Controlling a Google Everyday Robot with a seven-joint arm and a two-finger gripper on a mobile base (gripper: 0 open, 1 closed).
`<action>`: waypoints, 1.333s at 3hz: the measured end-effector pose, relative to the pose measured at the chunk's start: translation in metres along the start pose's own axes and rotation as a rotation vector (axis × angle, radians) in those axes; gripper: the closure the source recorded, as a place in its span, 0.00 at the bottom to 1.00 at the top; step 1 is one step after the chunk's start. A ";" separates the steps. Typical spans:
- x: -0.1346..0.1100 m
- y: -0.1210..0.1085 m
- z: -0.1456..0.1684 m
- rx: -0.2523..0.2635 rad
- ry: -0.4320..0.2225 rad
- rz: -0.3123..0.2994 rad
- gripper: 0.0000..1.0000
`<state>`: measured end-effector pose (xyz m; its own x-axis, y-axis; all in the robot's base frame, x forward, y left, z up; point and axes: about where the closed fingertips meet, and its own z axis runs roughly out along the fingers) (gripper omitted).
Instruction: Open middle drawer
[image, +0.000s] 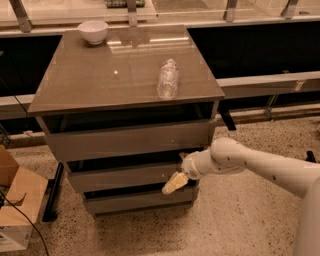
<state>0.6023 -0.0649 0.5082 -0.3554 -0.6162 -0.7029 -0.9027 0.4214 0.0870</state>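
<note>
The middle drawer (120, 177) is the second of three glossy grey-brown fronts in a low cabinet, with a dark gap above it. My gripper (176, 181), pale cream at the end of a white arm coming in from the right, sits against the right end of that drawer front, near its lower edge. The taller top drawer front (130, 140) is above it and the short bottom drawer front (135, 200) is below.
A clear plastic bottle (168, 78) lies on the cabinet top (90, 80), and a white bowl (93, 31) stands at its back left. A cardboard box (17, 210) sits on the speckled floor at the left. A railing and dark panels run behind the cabinet.
</note>
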 end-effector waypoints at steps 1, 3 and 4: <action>0.004 -0.020 0.016 0.010 0.000 0.016 0.00; 0.020 -0.049 0.040 0.005 0.029 0.073 0.00; 0.031 -0.044 0.045 -0.005 0.075 0.103 0.18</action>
<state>0.6422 -0.0728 0.4511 -0.4629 -0.6183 -0.6352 -0.8618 0.4815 0.1595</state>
